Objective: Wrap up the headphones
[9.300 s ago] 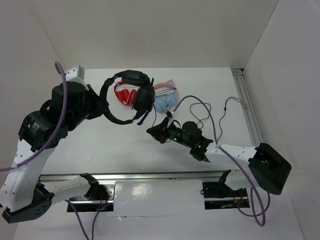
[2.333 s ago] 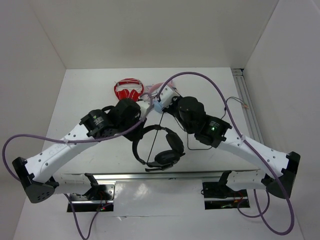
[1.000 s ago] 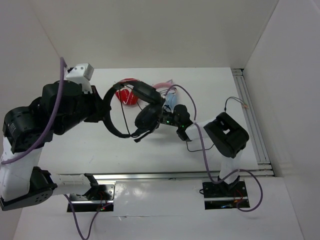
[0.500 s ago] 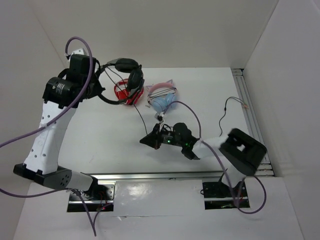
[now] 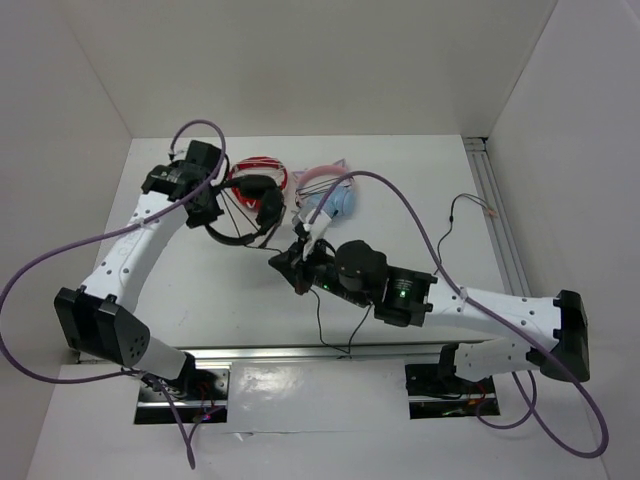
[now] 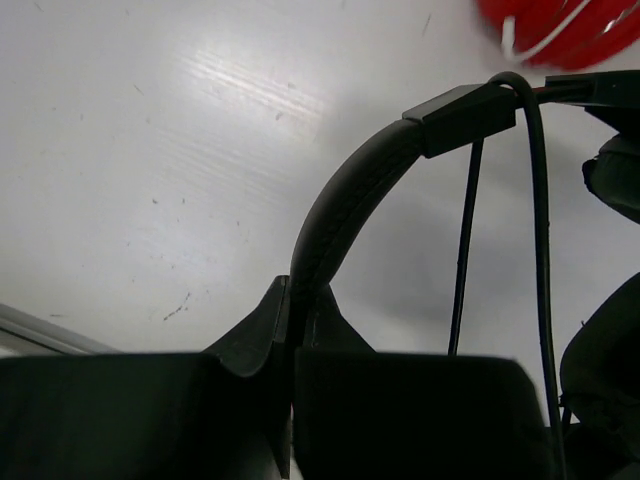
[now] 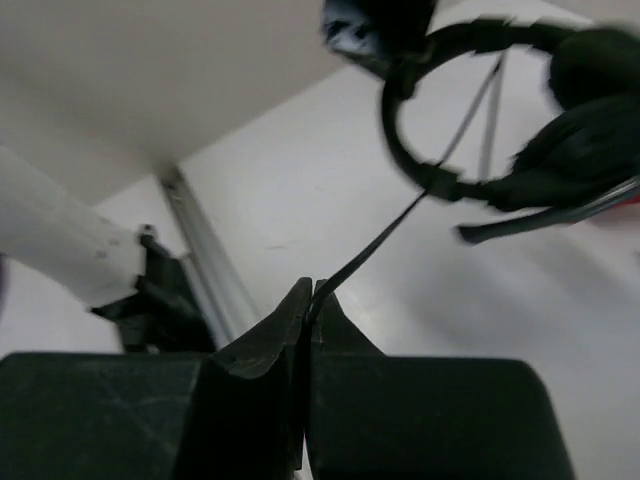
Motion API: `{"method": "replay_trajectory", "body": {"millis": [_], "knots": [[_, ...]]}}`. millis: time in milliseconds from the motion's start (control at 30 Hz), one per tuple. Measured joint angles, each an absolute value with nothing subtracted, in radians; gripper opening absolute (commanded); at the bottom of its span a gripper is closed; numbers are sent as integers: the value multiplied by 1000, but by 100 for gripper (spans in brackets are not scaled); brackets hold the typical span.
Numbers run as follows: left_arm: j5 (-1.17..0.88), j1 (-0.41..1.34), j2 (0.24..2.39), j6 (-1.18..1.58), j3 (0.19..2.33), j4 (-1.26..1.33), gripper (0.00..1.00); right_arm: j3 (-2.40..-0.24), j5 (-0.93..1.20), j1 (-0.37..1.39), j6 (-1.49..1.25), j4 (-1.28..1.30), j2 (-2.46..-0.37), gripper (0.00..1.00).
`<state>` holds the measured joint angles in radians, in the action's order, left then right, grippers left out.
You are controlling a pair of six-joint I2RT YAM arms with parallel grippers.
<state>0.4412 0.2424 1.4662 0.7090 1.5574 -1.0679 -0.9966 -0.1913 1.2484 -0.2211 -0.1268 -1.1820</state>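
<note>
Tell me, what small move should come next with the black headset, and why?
Probably the right end effector should swing the cable it pinches around the black headset. The left end effector is shut on the headband, holding it, and the cable runs straight between them.

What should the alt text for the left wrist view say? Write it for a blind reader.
The left tool is shut on the black headband of the headphones, over a white table. Two strands of thin cable hang beside the band; red headphones show at top right.
</note>
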Motion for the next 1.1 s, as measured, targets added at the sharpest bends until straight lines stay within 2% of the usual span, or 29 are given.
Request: {"method": "replay_trajectory", "body": {"millis": [200, 333, 467, 600, 900, 1033, 1100], "knots": [[415, 329, 1438, 671, 1380, -1011, 0, -1254, -366, 1172, 18, 211, -1303, 0], [416, 384, 1374, 644, 1336, -985, 0, -1330, -483, 1124, 167, 343, -1346, 0], [409, 451, 1326, 598, 1335, -963, 0, -1324, -598, 1123, 312, 339, -1344, 0], [341, 534, 1275, 540, 1314, -941, 0, -1241, -649, 1081, 434, 229, -1323, 0], [288, 706, 1211, 527, 1335, -886, 0, -1184, -439, 853, 488, 166, -1315, 2], [319, 743, 1205, 525, 1373, -911, 0, -1184, -243, 785, 464, 155, -1299, 5], [327, 759, 1206, 525, 1378, -928, 0, -1184, -99, 743, 435, 155, -1288, 11]]}}
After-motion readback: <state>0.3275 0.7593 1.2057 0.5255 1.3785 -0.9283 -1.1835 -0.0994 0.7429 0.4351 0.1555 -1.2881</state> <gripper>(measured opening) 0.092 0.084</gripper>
